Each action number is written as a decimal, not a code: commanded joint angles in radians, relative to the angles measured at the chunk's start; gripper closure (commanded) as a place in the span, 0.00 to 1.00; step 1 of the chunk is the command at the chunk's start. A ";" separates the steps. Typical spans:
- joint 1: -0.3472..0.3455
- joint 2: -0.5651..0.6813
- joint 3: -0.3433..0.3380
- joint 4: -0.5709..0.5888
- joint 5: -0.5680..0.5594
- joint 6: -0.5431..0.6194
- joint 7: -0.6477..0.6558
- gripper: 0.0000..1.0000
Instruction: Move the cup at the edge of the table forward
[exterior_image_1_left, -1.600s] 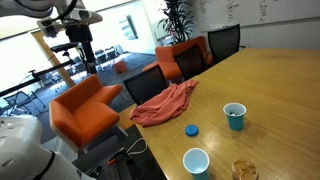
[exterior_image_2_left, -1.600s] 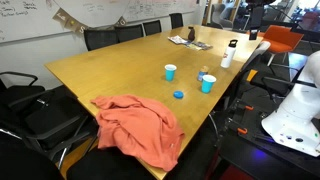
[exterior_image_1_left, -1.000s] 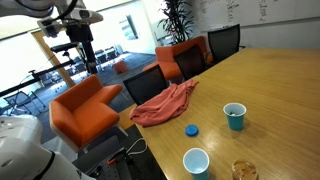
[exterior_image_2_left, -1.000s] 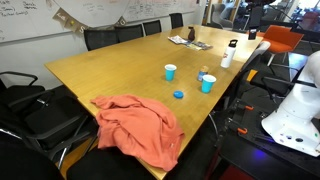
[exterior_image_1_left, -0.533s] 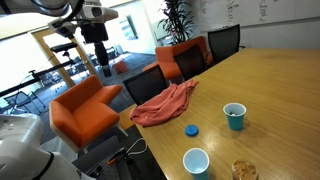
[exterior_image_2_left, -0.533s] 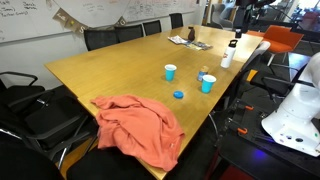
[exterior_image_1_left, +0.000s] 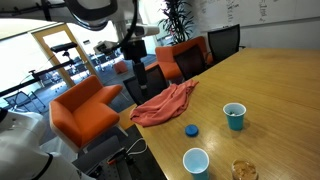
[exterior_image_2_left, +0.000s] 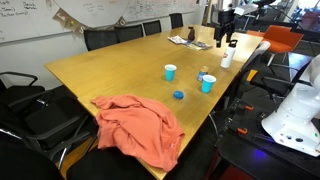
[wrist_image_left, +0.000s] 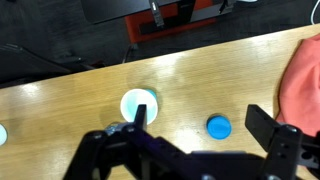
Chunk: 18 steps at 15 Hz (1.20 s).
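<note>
The light-blue cup (exterior_image_1_left: 196, 160) with a pale inside stands upright at the edge of the wooden table (exterior_image_1_left: 280, 90). It also shows in the other exterior view (exterior_image_2_left: 208, 84) and in the wrist view (wrist_image_left: 139, 103). My gripper (exterior_image_1_left: 138, 82) is open and empty. It hangs in the air beside the table's edge, well above and apart from the cup, as an exterior view shows (exterior_image_2_left: 226, 40). In the wrist view the open fingers (wrist_image_left: 200, 125) frame the tabletop, with the cup by the left finger.
A smaller teal cup (exterior_image_1_left: 234, 116) stands further in on the table. A flat blue lid (exterior_image_1_left: 191, 129) lies between the cups and a red cloth (exterior_image_1_left: 165, 103). A round container (exterior_image_1_left: 244, 170) sits next to the light-blue cup. Chairs (exterior_image_1_left: 85, 108) line the table's edge.
The arm has moved a short way sideways and down, staying near the table's edge. The cups, the lid and the cloth have not moved.
</note>
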 joint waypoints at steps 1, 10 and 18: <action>-0.035 0.100 -0.033 0.013 -0.031 0.063 0.031 0.00; -0.044 0.149 -0.057 0.019 -0.040 0.093 0.040 0.00; -0.052 0.309 -0.098 -0.057 -0.003 0.505 -0.005 0.00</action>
